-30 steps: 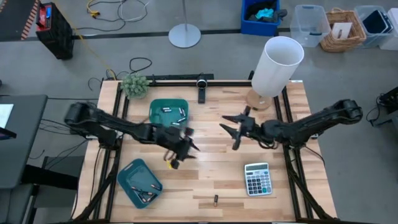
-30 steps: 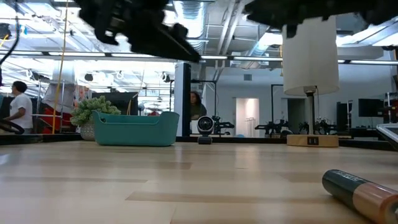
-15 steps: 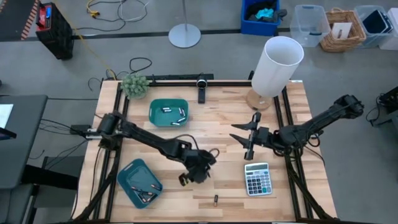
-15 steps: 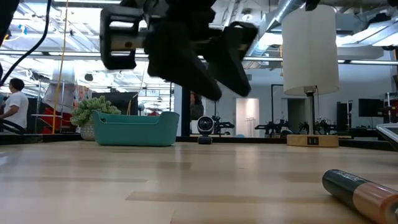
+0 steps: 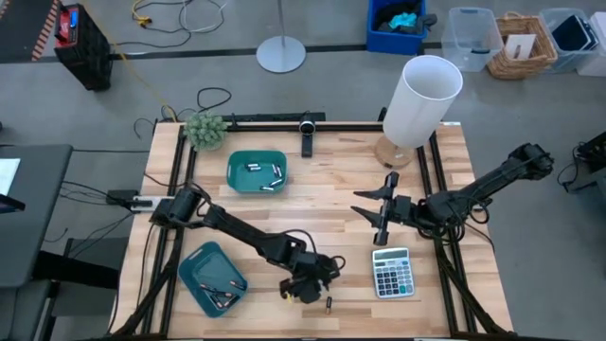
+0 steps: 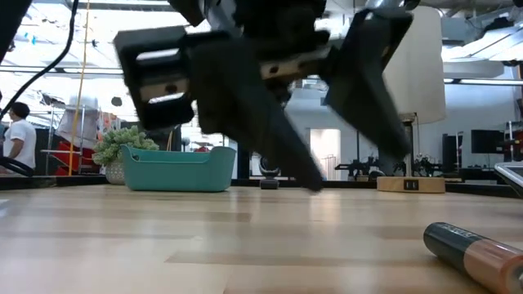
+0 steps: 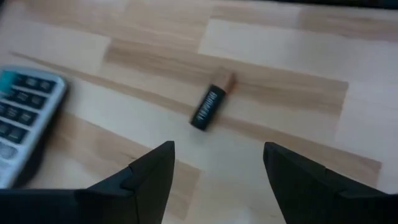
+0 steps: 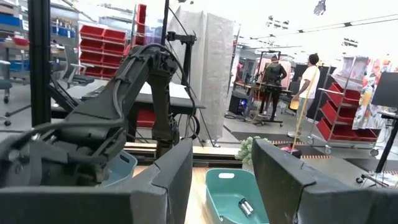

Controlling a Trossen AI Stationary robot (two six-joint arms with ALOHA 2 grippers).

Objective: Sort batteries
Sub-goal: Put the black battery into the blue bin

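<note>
One loose battery (image 7: 211,106), dark with a copper end, lies on its side on the wood near the table's near edge (image 5: 329,303) and shows at the low view's right (image 6: 474,249). My left gripper (image 7: 217,155) hangs open just above and left of it (image 5: 311,284), touching nothing. Its dark fingers fill the low view (image 6: 359,170). Other batteries lie in the far teal tray (image 5: 257,171) and the near-left teal tray (image 5: 212,278). My right gripper (image 5: 372,213) waits open above the table's middle right (image 8: 221,155).
A grey calculator (image 5: 391,273) lies to the right of the loose battery and shows at the left wrist view's edge (image 7: 25,124). A white lamp (image 5: 421,99) and a small plant (image 5: 205,130) stand at the far edge. People move about in the room beyond.
My left gripper has swept from beside the far teal tray toward the near edge and to the right, coming down over the loose battery. My right gripper has shifted a little toward the right and near side, then kept still. The battery has not moved.
</note>
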